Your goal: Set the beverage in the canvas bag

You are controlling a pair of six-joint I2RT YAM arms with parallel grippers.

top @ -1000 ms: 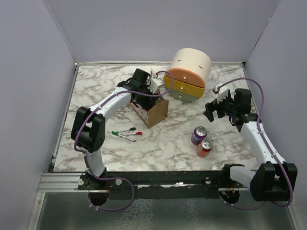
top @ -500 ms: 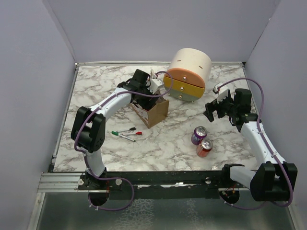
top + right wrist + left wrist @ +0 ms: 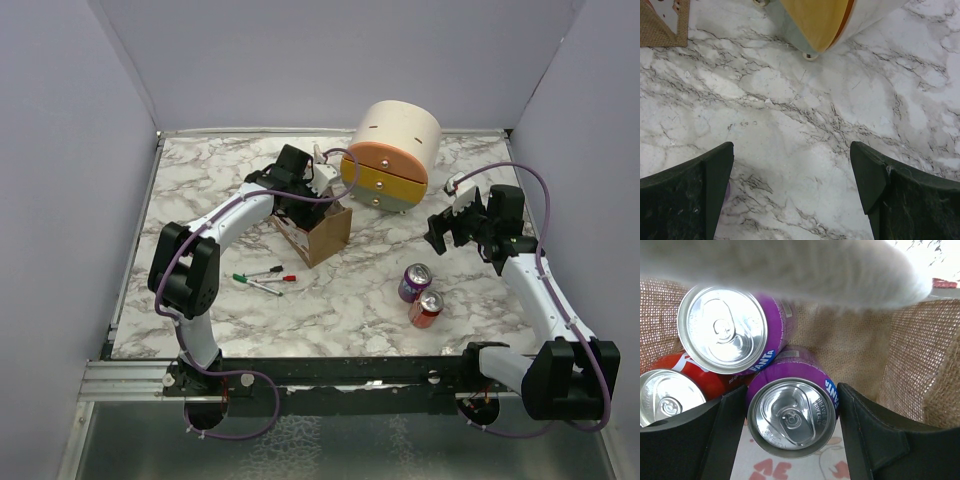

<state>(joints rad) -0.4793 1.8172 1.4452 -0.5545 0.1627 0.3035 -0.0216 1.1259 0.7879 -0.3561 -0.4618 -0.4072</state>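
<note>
The tan canvas bag (image 3: 325, 238) stands open near the table's middle. My left gripper (image 3: 300, 210) reaches down into it. In the left wrist view my left gripper (image 3: 792, 435) is opening around a purple Fanta can (image 3: 791, 417), upright inside the bag, its woven wall (image 3: 910, 360) close on the right. A second purple can (image 3: 725, 330) and a red can (image 3: 670, 395) lie beside it in the bag. A purple can (image 3: 415, 282) and a red can (image 3: 427, 308) stand on the table. My right gripper (image 3: 445, 232) is open and empty above bare marble (image 3: 791, 185).
The round cream drawer unit (image 3: 395, 155) with orange and yellow fronts stands just behind the bag; its lower edge shows in the right wrist view (image 3: 820, 20). Several markers (image 3: 262, 279) lie left of the bag. A blurred pale strip (image 3: 790, 270) crosses the top of the left wrist view.
</note>
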